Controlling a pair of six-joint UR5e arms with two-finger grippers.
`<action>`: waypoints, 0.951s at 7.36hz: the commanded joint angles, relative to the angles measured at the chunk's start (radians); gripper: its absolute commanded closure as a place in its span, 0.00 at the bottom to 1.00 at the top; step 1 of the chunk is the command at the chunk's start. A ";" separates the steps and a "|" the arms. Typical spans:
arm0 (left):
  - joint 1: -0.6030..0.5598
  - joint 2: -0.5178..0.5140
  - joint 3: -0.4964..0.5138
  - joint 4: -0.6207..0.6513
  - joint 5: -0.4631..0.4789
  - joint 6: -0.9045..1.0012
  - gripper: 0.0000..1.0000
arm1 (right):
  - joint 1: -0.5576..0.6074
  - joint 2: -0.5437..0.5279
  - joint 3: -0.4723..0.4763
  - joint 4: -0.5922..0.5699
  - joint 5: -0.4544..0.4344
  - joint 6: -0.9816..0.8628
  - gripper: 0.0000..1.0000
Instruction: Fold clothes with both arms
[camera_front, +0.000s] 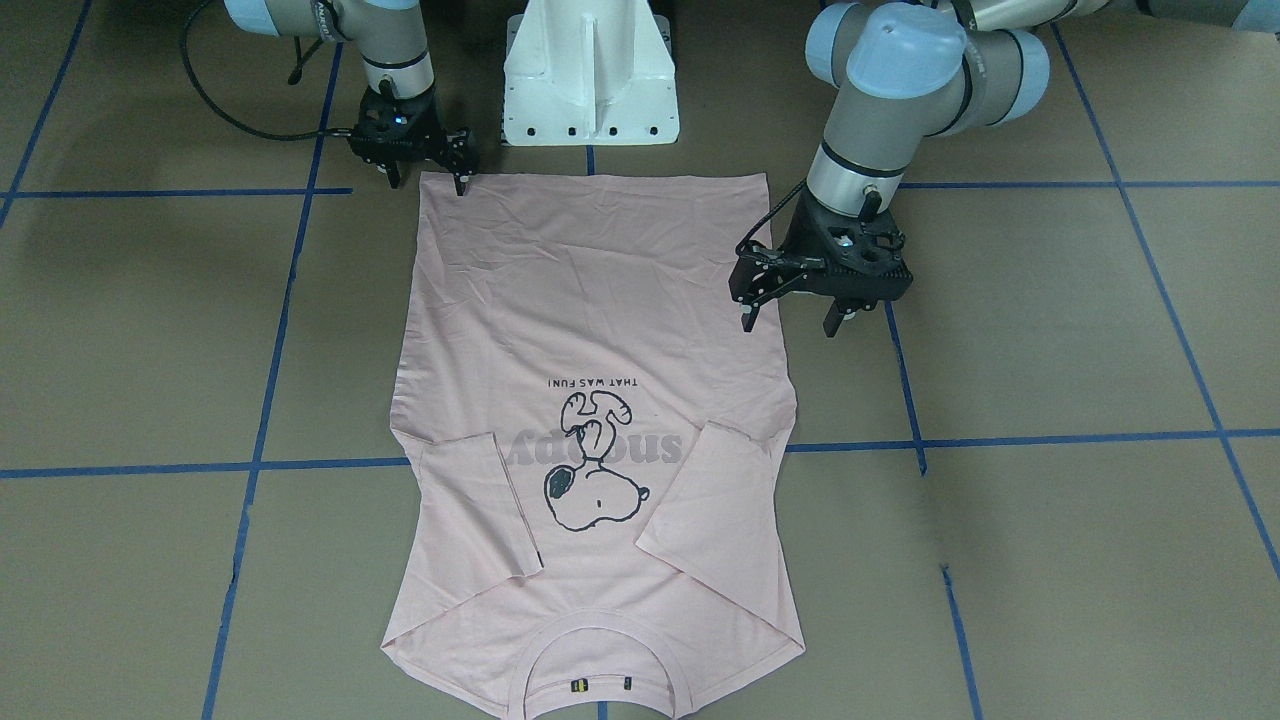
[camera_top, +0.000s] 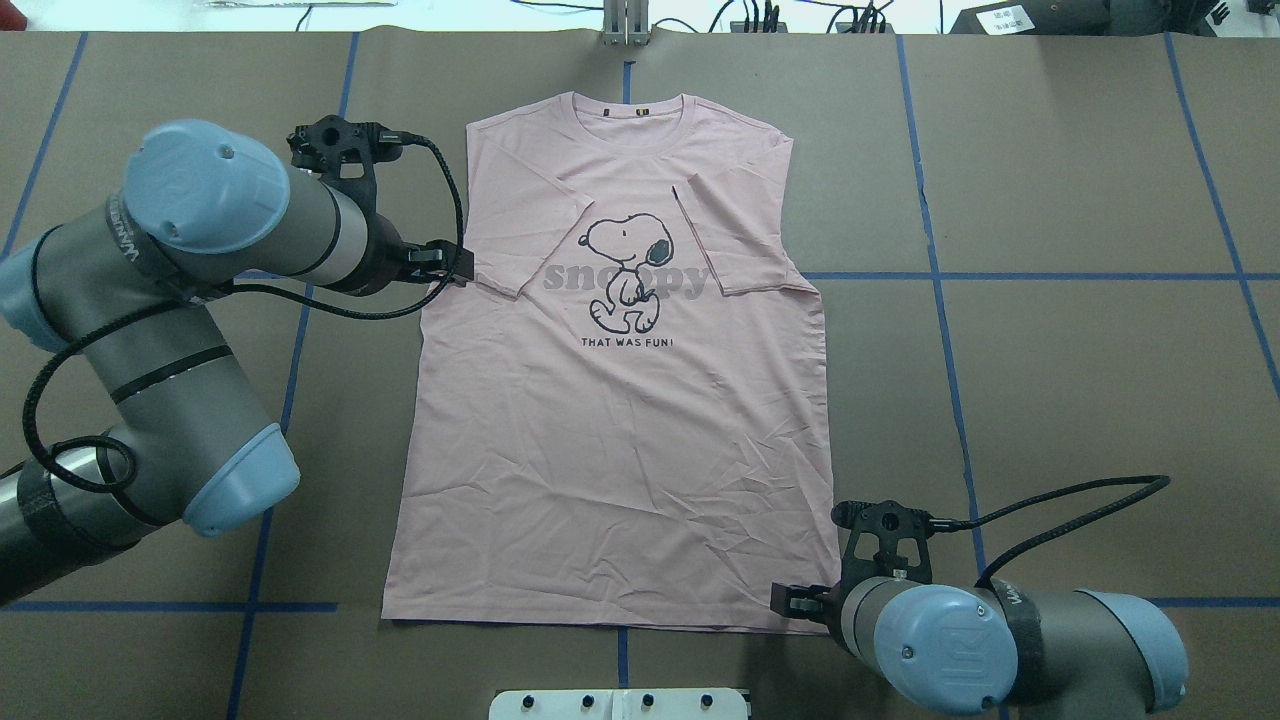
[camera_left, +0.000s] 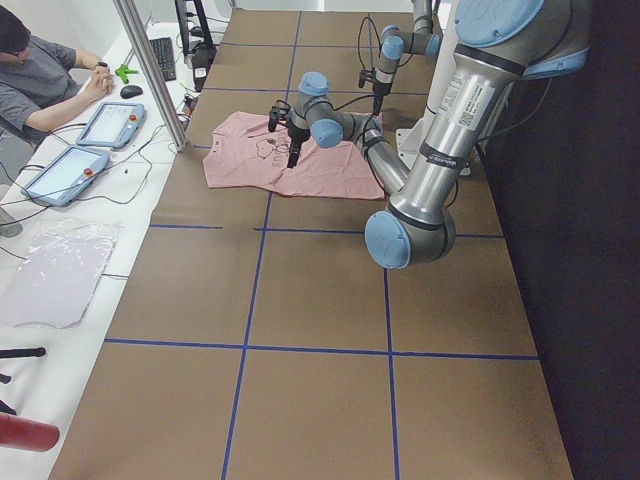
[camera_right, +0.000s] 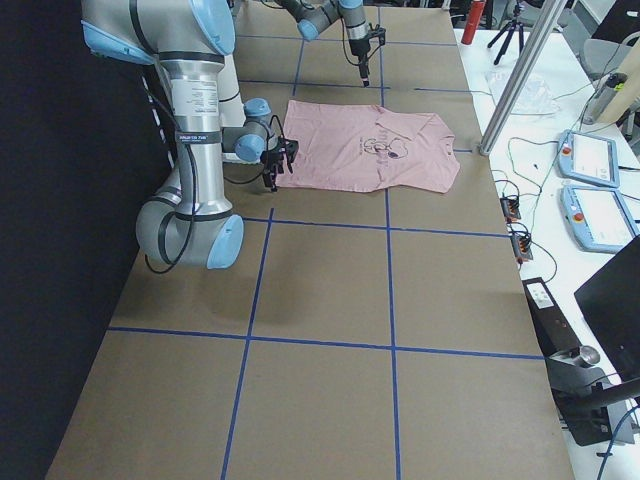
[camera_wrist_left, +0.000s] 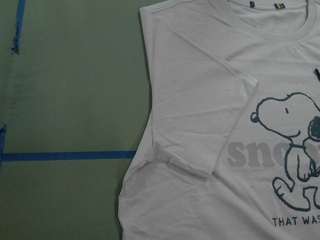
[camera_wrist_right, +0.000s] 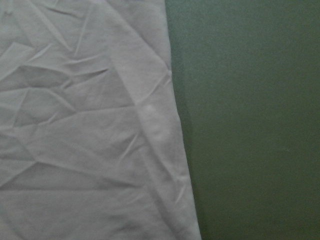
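Seen from across the table: the right gripper (camera_front: 425, 183), jaws apart, sits at one hem corner of the pink T-shirt (camera_front: 590, 300). The shirt lies flat on the table (camera_front: 1050, 350), print up and sleeves folded in. The left gripper (camera_front: 788, 325), also spread, hangs over the opposite side edge — both are probably lining up for the next fold.
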 joint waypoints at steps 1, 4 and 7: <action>0.000 0.000 -0.002 0.000 0.000 0.000 0.00 | -0.007 0.000 0.001 0.000 -0.003 0.005 0.33; 0.000 0.000 -0.002 0.000 0.001 0.000 0.00 | -0.006 -0.001 0.004 0.002 -0.001 0.005 0.89; 0.000 -0.002 0.001 0.000 0.001 0.000 0.00 | -0.005 0.005 0.012 0.002 -0.001 0.004 1.00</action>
